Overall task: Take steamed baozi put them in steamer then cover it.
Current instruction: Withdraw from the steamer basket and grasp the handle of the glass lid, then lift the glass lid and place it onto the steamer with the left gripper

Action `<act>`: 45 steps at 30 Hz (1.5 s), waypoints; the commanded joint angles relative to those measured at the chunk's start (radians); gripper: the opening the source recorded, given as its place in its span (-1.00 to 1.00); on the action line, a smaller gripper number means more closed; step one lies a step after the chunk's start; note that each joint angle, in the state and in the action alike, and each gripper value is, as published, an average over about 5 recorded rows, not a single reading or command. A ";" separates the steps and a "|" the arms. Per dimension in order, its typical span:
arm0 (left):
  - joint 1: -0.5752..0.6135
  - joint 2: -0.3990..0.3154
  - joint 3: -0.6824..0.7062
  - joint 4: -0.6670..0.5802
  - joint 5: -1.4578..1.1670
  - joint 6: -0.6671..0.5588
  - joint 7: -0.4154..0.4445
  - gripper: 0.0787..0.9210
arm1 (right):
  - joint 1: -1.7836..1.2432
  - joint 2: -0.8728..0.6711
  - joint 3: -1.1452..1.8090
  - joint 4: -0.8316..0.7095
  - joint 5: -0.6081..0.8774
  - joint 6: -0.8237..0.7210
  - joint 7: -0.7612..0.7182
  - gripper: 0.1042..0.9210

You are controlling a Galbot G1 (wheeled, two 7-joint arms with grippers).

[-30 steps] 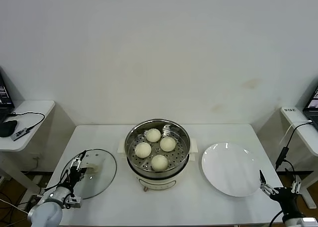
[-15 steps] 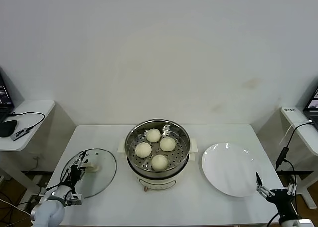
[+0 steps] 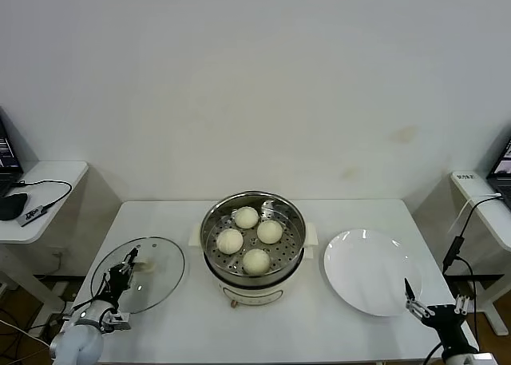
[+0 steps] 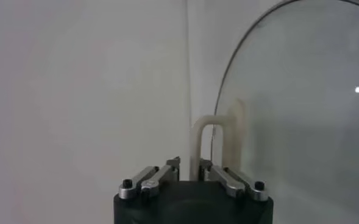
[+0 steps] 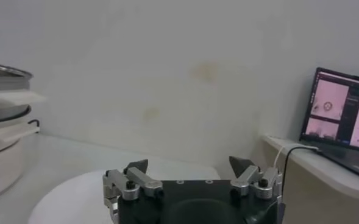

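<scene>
Four steamed baozi (image 3: 251, 238) sit inside the steamer (image 3: 253, 261) at the middle of the white bench (image 3: 319, 333), all on the perforated floor, close together but not stacked; steamer is uncovered and rests on its white cooker base; the cover (image 3: 140, 273) is on the robot's left side of the bench, well apart from the steamer, its near edge appears raised off the surface and the glass tilted; cream handle (image 4: 214, 141) stands up in the left wrist view with the glass curving beside it.

Left gripper (image 3: 121, 275) is at the near-left part of the cover; its fingers (image 4: 157, 178) are drawn in narrow on the handle bar, one either side of it, gripping it; left arm comes in from the bench's front-left corner.

Right gripper (image 3: 420, 305) hangs at the front-right corner of the bench, just beside the near edge of the white plate (image 3: 371, 271); its fingers (image 5: 135, 175) are spread wide with nothing between them; plate is bare and lies to the right of the steamer, near it but not touching.

Side table on the far left carries a black mouse (image 3: 11, 207) and a cable; laptop (image 5: 342, 117) sits on a shelf at the far right, screen lit; plain white wall behind.
</scene>
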 commanded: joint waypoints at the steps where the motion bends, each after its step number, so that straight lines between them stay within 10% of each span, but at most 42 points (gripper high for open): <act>1: 0.091 0.004 -0.069 -0.163 -0.019 -0.001 -0.054 -0.86 | 0.002 -0.008 -0.020 0.003 -0.002 0.001 0.000 0.76; 15: 0.265 0.048 -0.240 -0.556 -0.094 0.243 0.169 -0.86 | 0.029 -0.031 -0.073 -0.014 -0.025 0.015 -0.003 0.76; 23: 0.217 0.109 -0.049 -0.735 -0.288 0.358 0.176 -0.86 | 0.055 -0.036 -0.097 -0.043 -0.081 0.032 -0.001 0.76; 45: -0.219 -0.116 0.471 -0.631 0.214 0.662 0.504 -0.86 | 0.140 -0.012 -0.168 -0.171 -0.227 0.061 0.008 0.76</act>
